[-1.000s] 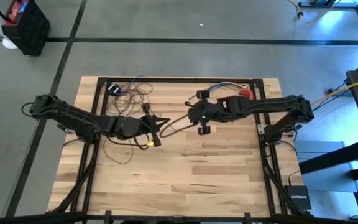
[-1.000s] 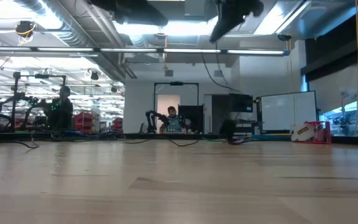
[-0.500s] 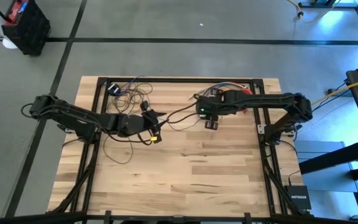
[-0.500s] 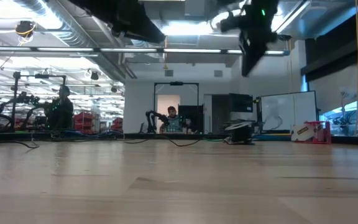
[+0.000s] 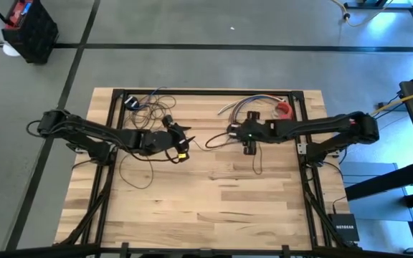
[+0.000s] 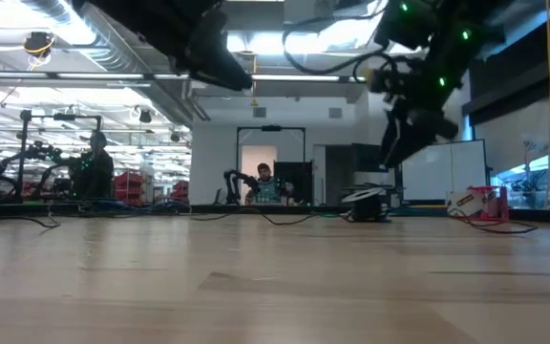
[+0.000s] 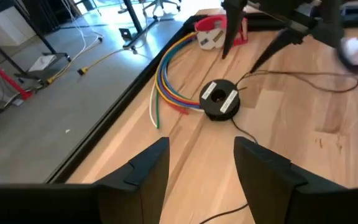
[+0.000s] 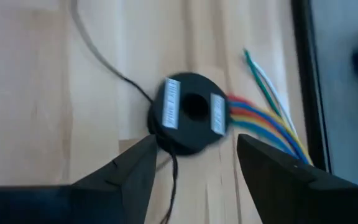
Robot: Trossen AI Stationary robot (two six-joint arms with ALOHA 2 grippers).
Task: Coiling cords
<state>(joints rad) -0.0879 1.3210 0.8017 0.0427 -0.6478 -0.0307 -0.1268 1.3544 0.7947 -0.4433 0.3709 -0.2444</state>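
The pale wooden plank table (image 5: 214, 193) with its black frame fills the centre of the high view, and both dark arms reach in over its upper half. The left gripper (image 5: 181, 147) sits left of centre in that view, its two dark fingers (image 7: 146, 168) standing apart with nothing between them in the left wrist view. The right gripper (image 5: 252, 145) sits right of centre, just above mid-height; its fingers (image 8: 132, 171) are likewise spread and empty in the right wrist view, hanging over the puck. The long thin dark brown-black cord (image 5: 145, 102) lies in loose loops at the upper left of the table in the high view, with further strands trailing below the left arm and running across the centre between the two grippers. Its small black round puck (image 8: 189, 112) rests flat on the wood, wire leaving its lower edge. Touching the puck's far side is a short bundle of multicoloured wires (image 7: 166, 78), near the table's upper right edge. A small red and white object (image 7: 211, 32) lies beyond that bundle.
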